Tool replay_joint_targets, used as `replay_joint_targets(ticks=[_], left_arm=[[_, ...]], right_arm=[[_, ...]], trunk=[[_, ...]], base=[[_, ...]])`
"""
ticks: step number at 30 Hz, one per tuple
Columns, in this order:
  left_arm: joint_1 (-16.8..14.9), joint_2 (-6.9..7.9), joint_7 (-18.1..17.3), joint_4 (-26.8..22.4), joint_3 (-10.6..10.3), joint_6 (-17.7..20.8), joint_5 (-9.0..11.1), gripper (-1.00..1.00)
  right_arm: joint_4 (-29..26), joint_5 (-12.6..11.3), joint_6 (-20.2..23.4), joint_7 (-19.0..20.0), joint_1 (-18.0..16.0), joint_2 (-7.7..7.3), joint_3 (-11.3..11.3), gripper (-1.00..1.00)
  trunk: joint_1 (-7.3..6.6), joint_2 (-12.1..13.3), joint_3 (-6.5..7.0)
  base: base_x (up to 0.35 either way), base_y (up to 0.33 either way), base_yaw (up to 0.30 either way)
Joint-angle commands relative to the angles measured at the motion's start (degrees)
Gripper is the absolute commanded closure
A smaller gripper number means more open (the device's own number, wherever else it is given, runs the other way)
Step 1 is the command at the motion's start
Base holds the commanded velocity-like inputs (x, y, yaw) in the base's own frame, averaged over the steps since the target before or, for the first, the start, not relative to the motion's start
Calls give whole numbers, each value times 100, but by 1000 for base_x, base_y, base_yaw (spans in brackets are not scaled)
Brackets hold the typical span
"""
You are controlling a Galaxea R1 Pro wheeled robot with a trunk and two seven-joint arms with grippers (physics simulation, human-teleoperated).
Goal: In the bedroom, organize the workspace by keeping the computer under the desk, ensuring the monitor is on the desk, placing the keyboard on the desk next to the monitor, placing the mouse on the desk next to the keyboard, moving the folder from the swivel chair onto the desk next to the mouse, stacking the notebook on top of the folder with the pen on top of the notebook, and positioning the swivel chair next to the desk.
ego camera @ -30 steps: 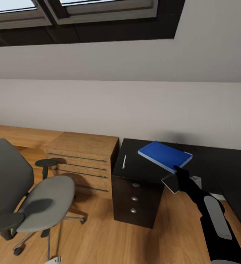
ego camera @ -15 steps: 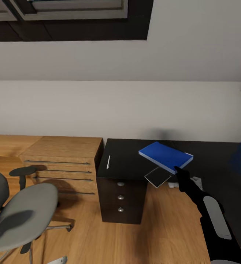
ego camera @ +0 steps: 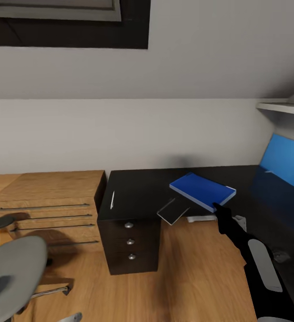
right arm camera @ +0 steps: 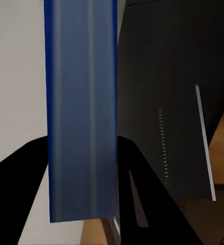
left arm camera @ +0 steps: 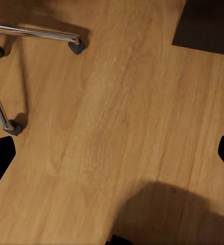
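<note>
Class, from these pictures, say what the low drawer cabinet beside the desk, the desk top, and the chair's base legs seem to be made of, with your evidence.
The low light-wood cabinet looks like matte oak-style wood or veneer: visible grain, warm tan. The long black desk top looks like smooth dark laminate or painted board: uniform, faintly sheened, no grain. The swivel chair base legs look like polished chrome metal: bright streaky reflections. Being renders, these are only likely.

My head view was evenly and softly lit, without glare. A faint dark smudge of shadow sat on the pale far wall (ego camera: pixel 182 134) above the bright blue flat folder (ego camera: pixel 202 191). The glossy black desk top (ego camera: pixel 138 192) carried a blue sheen at the right. A broad soft shadow lay on the warm wooden floor (left arm camera: pixel 117 127). The renders looked slightly soft.
</note>
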Motion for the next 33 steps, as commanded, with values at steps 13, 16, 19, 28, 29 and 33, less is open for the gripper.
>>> replay_joint_targets(ticks=[13, 16, 19, 28, 29, 33], left_arm=[[-1, 9, 12, -1, -10, -21, 50, -100], [-3, 6, 12, -1, -10, -23, 50, -100], [-3, 3, 12, -1, -10, -22, 50, -100], [-1, 3, 12, -1, -10, -21, 58, -100], [-1, 5, 12, -1, -10, -21, 59, -100], [-3, 2, 12, -1, -10, -21, 56, -100]], right_arm=[[-17, -71, 55, -29, -6, 1, 1, 100], [-30, -92, 69, 6, -6, 1, -2, 100], [-33, -120, 72, 32, -6, 8, -25, 100], [-37, -130, 48, 287, -6, 10, -55, 100], [-37, -128, 46, 317, -6, 10, -56, 100], [-10, -116, 9, 516, -6, 14, -49, 100]], trunk=[[0, -4, -6], [0, -4, -6], [0, -4, -6], [0, -4, -6], [0, -4, -6], [0, -4, -6]], base=[[0, 0, -291], [0, 0, -125], [0, 0, -36], [0, 0, -4], [0, 0, 0], [0, 0, 0]])
